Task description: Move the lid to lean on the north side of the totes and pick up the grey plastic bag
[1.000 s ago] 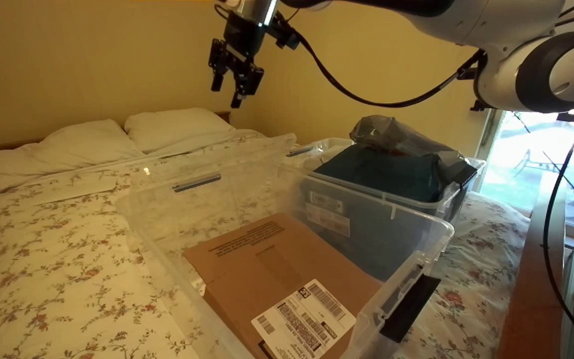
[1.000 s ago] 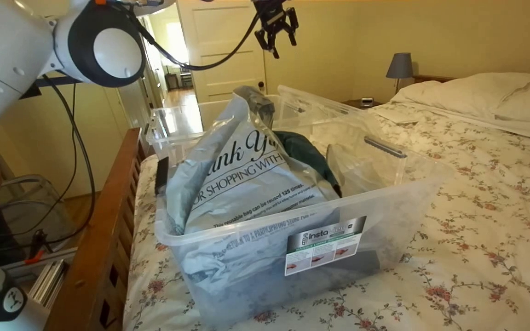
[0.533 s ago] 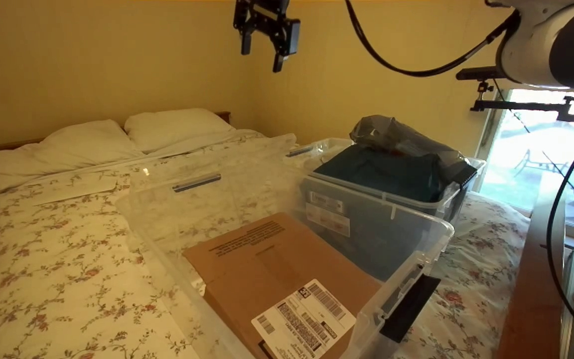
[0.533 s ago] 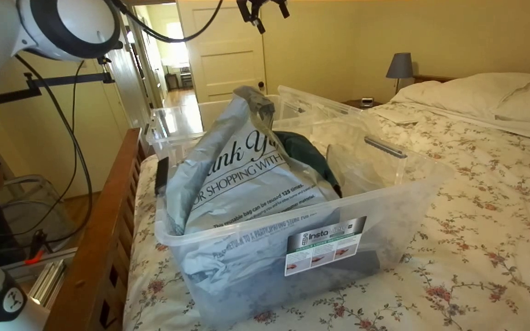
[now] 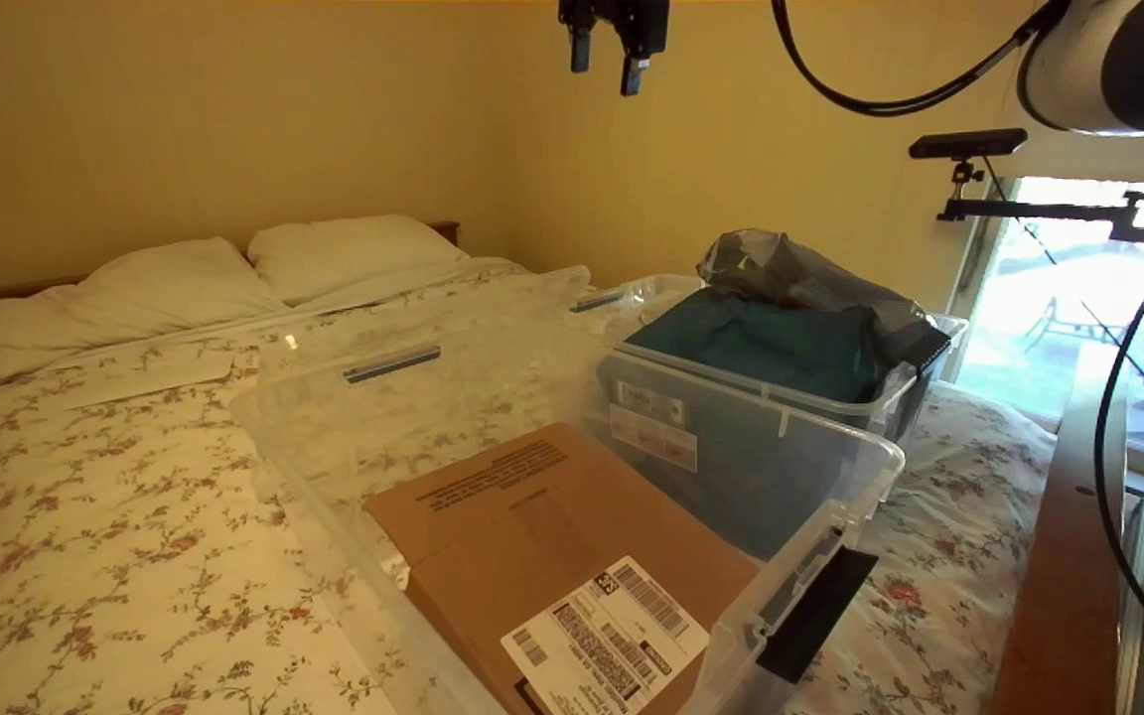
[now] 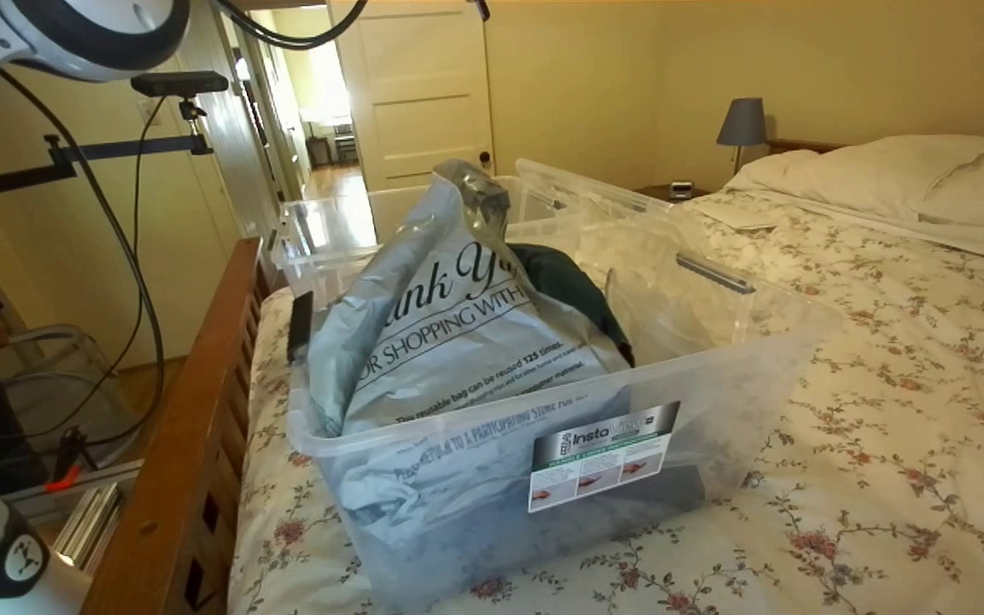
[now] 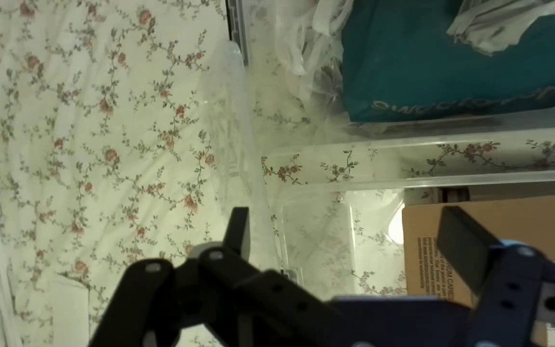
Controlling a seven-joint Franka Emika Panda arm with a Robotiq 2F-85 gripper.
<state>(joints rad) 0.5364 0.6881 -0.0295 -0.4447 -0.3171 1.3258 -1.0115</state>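
Above the totes, gripper wide: plain to me in the wrist view, both fingers in an exterior view. Bag pokes out of one tote; lid stands along the totes' end.

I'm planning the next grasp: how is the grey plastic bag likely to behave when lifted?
The grey plastic bag will probably be floppy: its thin film is creased and folded over at the top. Its shiny surface may be slippery. Its lower part sits inside the tote, so it could drag coming out.
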